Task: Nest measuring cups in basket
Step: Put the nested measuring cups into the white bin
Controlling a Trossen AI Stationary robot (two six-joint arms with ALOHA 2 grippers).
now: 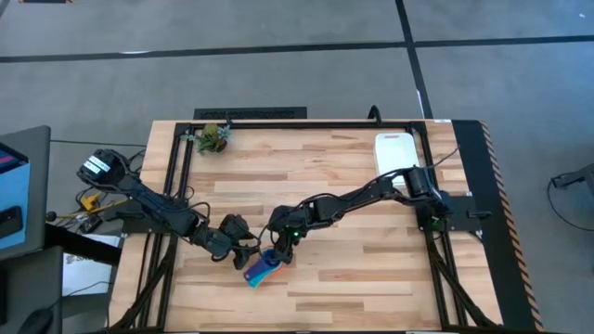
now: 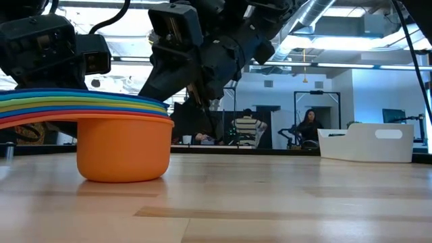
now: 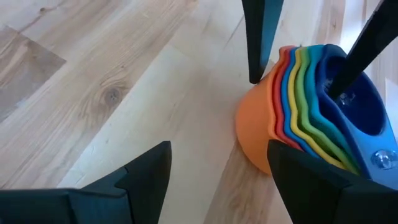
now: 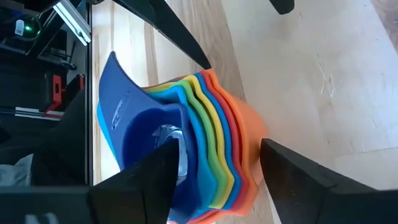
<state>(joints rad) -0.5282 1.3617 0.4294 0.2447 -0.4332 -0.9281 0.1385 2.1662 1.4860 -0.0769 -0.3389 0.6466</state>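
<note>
The measuring cups [image 1: 263, 271] stand nested in one stack on the table's near middle. The orange cup [image 2: 121, 148] is outermost with its base on the wood, and the dark blue cup [image 4: 140, 134] is innermost. The handles fan out to one side [image 2: 40, 104]. My right gripper [image 4: 219, 144] is open over the stack's rim, slanting down from the far right. My left gripper [image 3: 217, 149] is open just left of the stack, one finger [image 3: 311, 180] close against it. The white basket [image 1: 396, 148] stands far off at the back right. My right gripper has one finger [image 4: 155, 174] down inside the dark blue cup and the other [image 4: 298, 174] outside the orange cup's wall [image 4: 249, 124], with the stacked walls between them. I cannot tell whether either finger touches. The stack stands upright on the table. My left gripper: I cannot tell whether its finger beside the stack touches it.
A small green plant [image 1: 213, 137] sits at the table's far left corner. The basket [image 2: 368, 143] shows at the far right in the low view. Bare wood lies between the stack and the basket. People sit in the room beyond the table.
</note>
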